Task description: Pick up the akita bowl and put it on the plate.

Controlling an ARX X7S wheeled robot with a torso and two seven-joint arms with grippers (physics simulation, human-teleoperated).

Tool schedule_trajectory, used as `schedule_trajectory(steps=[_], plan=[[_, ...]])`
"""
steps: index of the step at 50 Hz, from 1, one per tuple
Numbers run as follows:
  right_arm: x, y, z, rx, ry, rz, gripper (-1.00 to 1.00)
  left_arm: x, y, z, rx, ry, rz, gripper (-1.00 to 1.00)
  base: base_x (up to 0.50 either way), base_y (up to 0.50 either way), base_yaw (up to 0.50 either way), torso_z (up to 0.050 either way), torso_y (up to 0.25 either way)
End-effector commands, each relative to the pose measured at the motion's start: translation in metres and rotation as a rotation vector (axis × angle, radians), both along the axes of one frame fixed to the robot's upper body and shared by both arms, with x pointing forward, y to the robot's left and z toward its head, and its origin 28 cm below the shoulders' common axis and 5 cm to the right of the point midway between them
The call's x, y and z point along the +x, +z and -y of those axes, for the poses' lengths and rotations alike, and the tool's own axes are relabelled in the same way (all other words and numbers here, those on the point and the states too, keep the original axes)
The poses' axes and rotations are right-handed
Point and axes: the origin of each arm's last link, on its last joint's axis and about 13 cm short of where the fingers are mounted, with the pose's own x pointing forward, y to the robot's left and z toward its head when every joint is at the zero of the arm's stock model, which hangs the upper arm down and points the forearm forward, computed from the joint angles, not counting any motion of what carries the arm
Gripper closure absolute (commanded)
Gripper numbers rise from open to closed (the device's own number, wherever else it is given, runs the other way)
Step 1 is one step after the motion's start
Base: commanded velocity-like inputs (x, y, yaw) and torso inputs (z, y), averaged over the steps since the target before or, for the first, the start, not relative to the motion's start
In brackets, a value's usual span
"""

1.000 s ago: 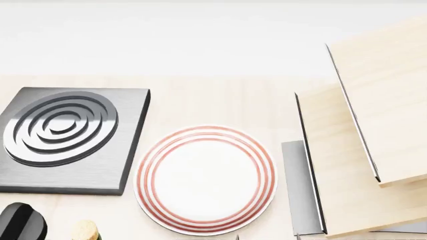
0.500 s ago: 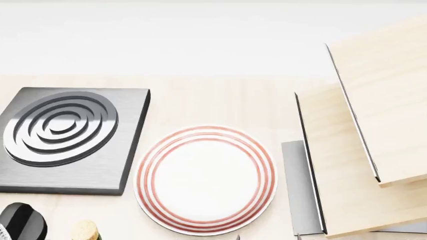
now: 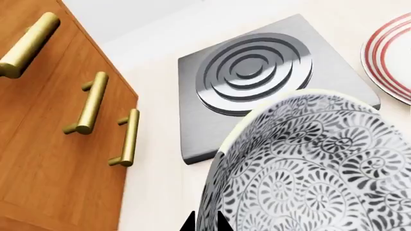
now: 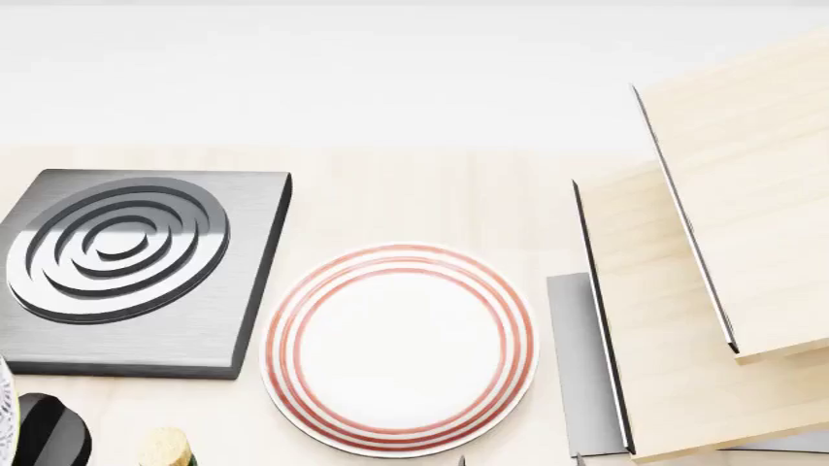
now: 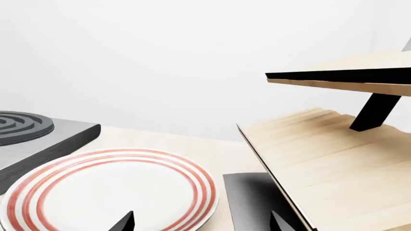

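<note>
**Left gripper pinching the bowl rim, plate sitting bare**

Left gripper only shows as two dark fingertips at the edge of its wrist view, pressed close on either side of the pale rim of the deep round akita bowl with the dense grey-and-white floral pattern. So it's clamped on the bowl's wall. The bowl fills the lower right of that view, tilted so you look into its patterned inside. In the head view just a sliver of it peeks in at the lower left edge, well apart from the flat round white plate with thin red rings.

Around it: a square dark grey burner with circular grooves lies on the pale wooden counter just beside the plate, behind the bowl. A brown wooden cabinet with brass bar handles stands to the bowl's left. A black rounded object and a cork-like top sit at the head view's bottom left; can't tell what they are. Light wooden shelves on a dark metal frame stand to the plate's right.

Right gripper hangs low near the plate's edge, its two dark fingertips spread wide with nothing between them.
</note>
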Motion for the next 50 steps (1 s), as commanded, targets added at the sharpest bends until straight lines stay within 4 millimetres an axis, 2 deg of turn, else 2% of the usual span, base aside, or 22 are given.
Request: schedule_trajectory(steps=[1, 15, 19, 27, 42, 50], plan=[[0.000, 0.000, -0.001, -0.001, 0.002, 0.000, -1.00, 0.006, 0.022, 0.003, 0.032, 0.005, 0.143, 1.00, 0.00, 0.00, 0.00, 0.000, 0.000], [0.001, -0.001, 0.000, 0.000, 0.002, -0.003, -1.00, 0.024, 0.045, 0.006, 0.059, 0.055, 0.402, 1.00, 0.00, 0.00, 0.00, 0.000, 0.000], [0.000, -0.002, -0.001, 0.001, 0.003, -0.004, -1.00, 0.037, 0.053, 0.008, 0.072, 0.102, 0.538, 1.00, 0.00, 0.00, 0.00, 0.000, 0.000], [0.001, -0.003, -0.001, 0.000, 0.005, -0.007, -1.00, 0.052, 0.049, 0.014, 0.055, 0.112, 0.590, 1.00, 0.00, 0.00, 0.00, 0.000, 0.000], [0.001, -0.004, -0.002, 0.005, 0.009, -0.008, -1.00, 0.097, 0.051, 0.051, -0.111, 0.051, 0.738, 1.00, 0.00, 0.00, 0.00, 0.000, 0.000], [0.000, -0.004, -0.003, 0.003, 0.014, -0.009, -1.00, 0.125, 0.042, 0.074, -0.180, 0.015, 0.750, 1.00, 0.00, 0.00, 0.00, 0.000, 0.000]])
